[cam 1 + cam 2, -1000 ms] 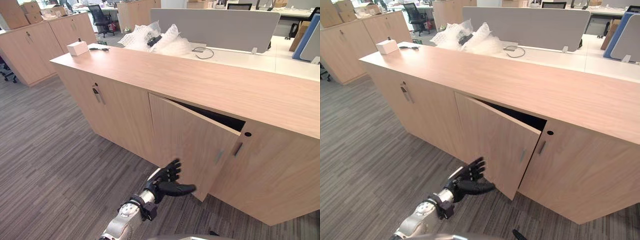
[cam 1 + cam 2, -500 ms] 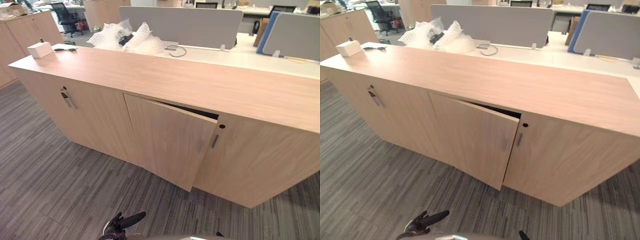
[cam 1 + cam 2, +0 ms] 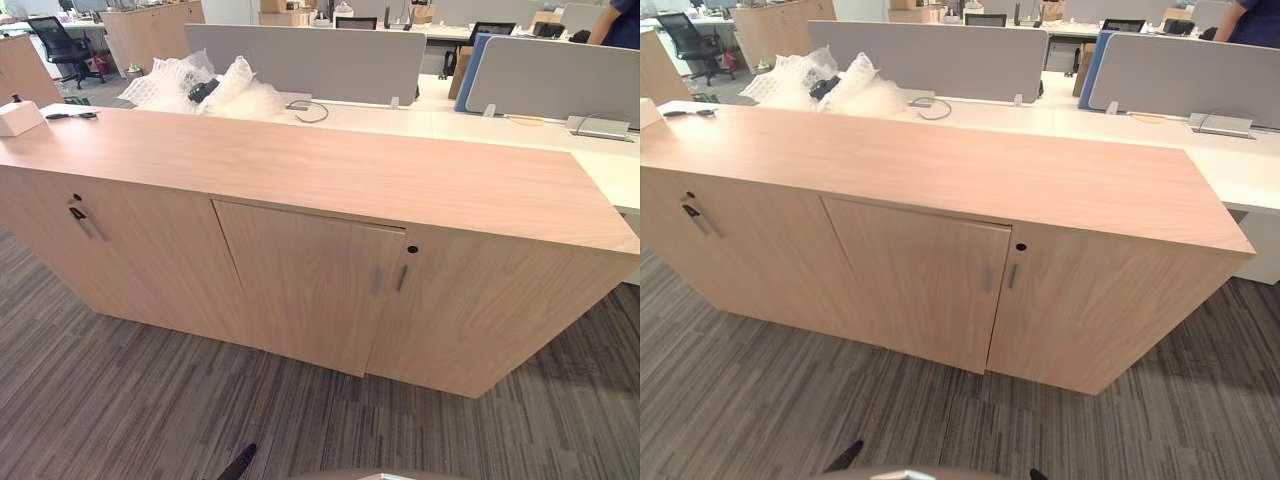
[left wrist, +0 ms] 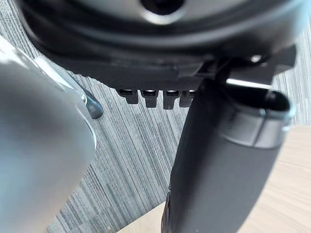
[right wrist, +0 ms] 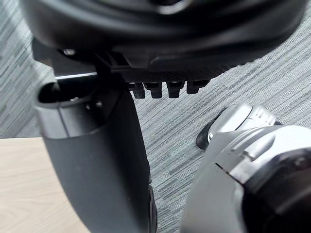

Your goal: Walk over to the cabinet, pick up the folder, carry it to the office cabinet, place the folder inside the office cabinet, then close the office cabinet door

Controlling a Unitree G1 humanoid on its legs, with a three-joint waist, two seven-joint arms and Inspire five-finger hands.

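**A:** Can one tell where the folder is?

**B:** No. The flat, pale wood-grain door (image 3: 295, 285) of the long, low office cabinet (image 3: 330, 170) sits shut. Its edge stands slightly proud of the neighbouring door (image 3: 490, 300), but the inside is hidden.

**A:** And the hands?

**B:** The dark left hand (image 4: 218, 160) hangs low over the grey, finely striped carpet (image 3: 120, 400), well apart from the cabinet front. Its fingers (image 4: 155, 97) lie in a straight, relaxed row and the thumb stands out beside them. Nothing is between them and they touch nothing. The dark right hand (image 5: 104, 160) is the same, with straight fingers (image 5: 167, 89), thumb apart, and nothing held. Past each thumb the carpet shows, along with a slab of pale wood.

**A:** What does the cabinet look like?

**B:** It has a smooth, matte laminate with a light grain and square edges. Two slim, upright metal handles (image 3: 378, 281) sit side by side where the doors meet, with a small round dark keyhole (image 3: 412, 249) just above them. Further left, another door carries a dark handle (image 3: 78, 214).

**A:** And around it?

**B:** A small white box (image 3: 17, 117) rests on the top's far left end. Behind the cabinet stands a white desk (image 3: 440, 112). It holds a crumpled heap of clear bubble wrap (image 3: 190, 85) and upright grey fabric divider panels (image 3: 300, 60). A black office chair (image 3: 55, 40) stands well beyond. A person's dark blue sleeve (image 3: 615, 22) shows at the far right.
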